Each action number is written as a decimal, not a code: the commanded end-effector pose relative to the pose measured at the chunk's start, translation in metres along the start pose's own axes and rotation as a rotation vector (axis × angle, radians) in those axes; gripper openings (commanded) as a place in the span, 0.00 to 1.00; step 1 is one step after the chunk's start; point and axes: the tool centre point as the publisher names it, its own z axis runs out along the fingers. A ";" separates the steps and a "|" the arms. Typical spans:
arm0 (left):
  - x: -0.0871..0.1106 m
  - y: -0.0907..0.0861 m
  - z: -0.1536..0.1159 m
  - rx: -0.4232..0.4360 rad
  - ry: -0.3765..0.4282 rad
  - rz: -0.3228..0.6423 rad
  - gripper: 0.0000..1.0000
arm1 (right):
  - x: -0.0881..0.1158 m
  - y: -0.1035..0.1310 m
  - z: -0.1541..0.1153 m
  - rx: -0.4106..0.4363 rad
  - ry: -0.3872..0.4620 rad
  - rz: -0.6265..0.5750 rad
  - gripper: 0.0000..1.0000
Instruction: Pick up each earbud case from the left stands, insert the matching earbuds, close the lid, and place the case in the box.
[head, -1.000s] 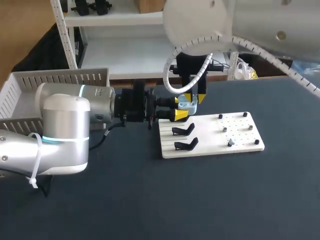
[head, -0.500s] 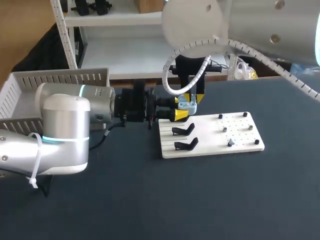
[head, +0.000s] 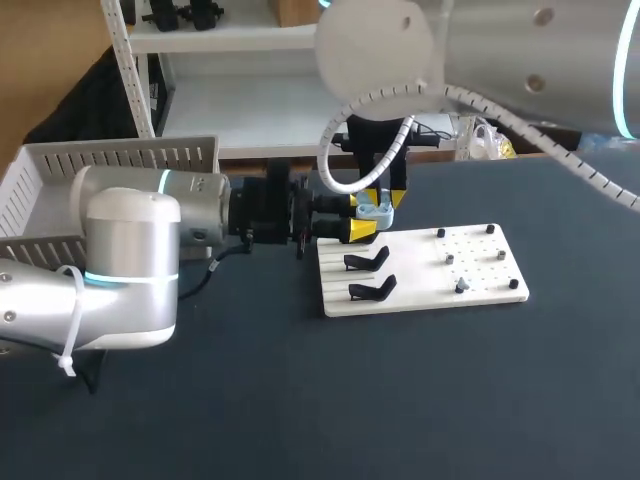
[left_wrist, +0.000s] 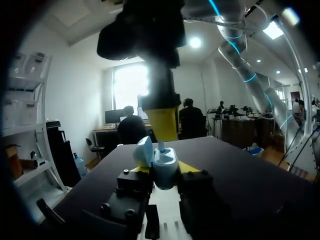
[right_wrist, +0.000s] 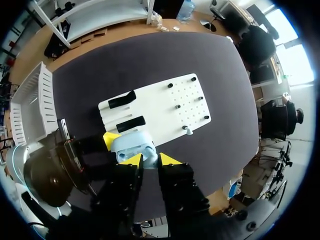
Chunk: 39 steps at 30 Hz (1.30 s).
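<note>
Our left gripper (head: 365, 217) clamps the open case (left_wrist: 165, 167); our right gripper (right_wrist: 151, 159) pinches an earbud (left_wrist: 161, 146) at its opening.

Three black stands (head: 368, 262) on board's (head: 480, 270) left

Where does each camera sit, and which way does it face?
Head view: above and behind, looking down at the table; left arm, right arm show.
Left wrist view: on the left arm, looking level across the table; left gripper holds the earbud case.
Right wrist view: on the right arm, looking down; right gripper over the case.
Shared: all three see the case.
</note>
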 end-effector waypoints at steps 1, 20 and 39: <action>0.001 -0.001 0.001 -0.007 -0.002 0.002 0.00 | -0.001 0.001 0.000 0.007 0.000 0.006 0.00; 0.001 -0.001 0.001 -0.007 -0.002 0.002 0.00 | -0.003 0.001 0.007 0.028 0.021 0.033 0.04; 0.001 -0.001 0.001 -0.007 -0.002 0.002 0.00 | -0.002 -0.001 0.002 -0.006 0.030 0.040 0.36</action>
